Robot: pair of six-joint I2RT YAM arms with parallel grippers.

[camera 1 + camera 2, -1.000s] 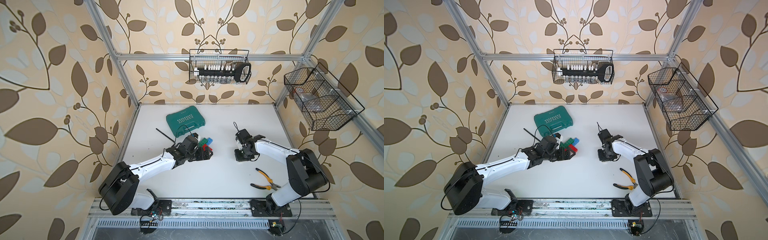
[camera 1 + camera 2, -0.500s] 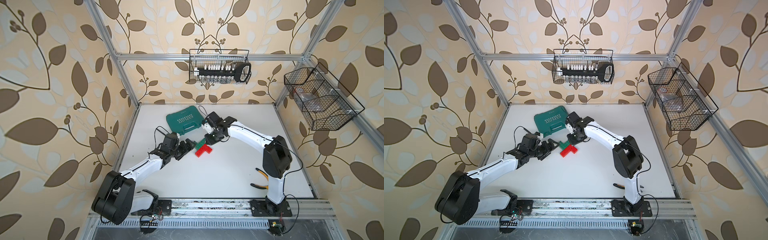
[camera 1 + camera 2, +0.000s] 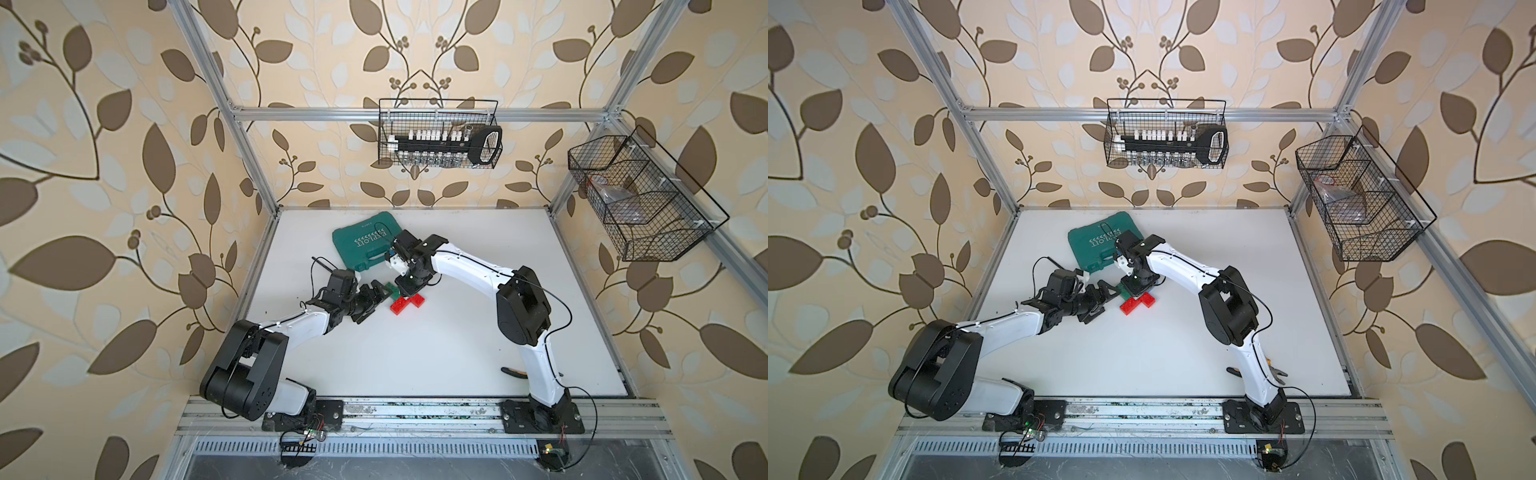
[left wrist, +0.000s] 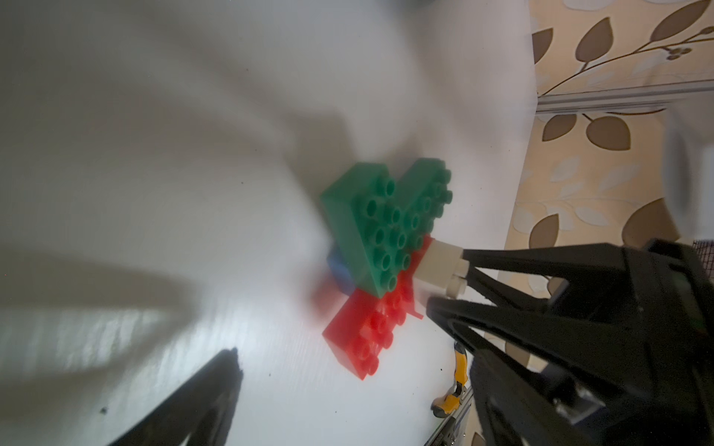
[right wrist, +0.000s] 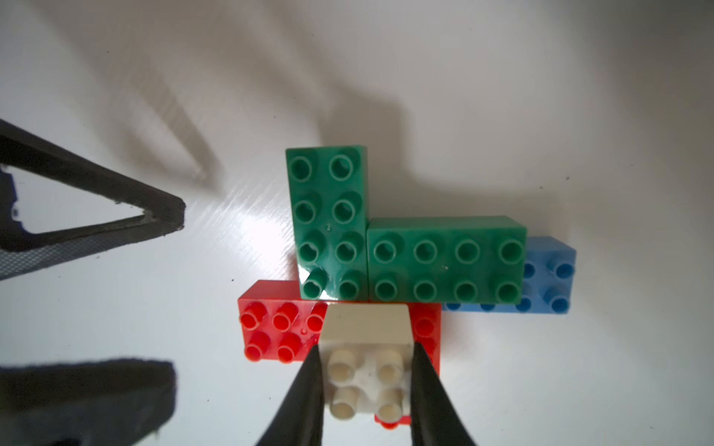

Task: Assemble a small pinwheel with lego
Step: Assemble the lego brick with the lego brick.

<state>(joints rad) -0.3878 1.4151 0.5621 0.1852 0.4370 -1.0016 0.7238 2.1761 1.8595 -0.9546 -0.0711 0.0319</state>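
Right wrist view: the right tool is clamped on the white brick, over the unfinished pinwheel on the bench. The left tool stands apart beside it. The next move, I think, is to press the brick down at the centre.

Your site is a robot lab test cell. An aluminium frame boxes the space, and the leaf-print wallpaper panels are only infill between its posts. The white tabletop is your work surface. Your left arm and right arm are bolted to a slotted metal rail along the front edge, with loose wires exposed beneath.

Workshop kit around you:
- The back wire basket hangs on the rear bar and holds a socket rack.
- The side wire basket hangs on the side bar.
- A teal tool case lies on the table.
- Yellow-handled pliers lie near the rail.
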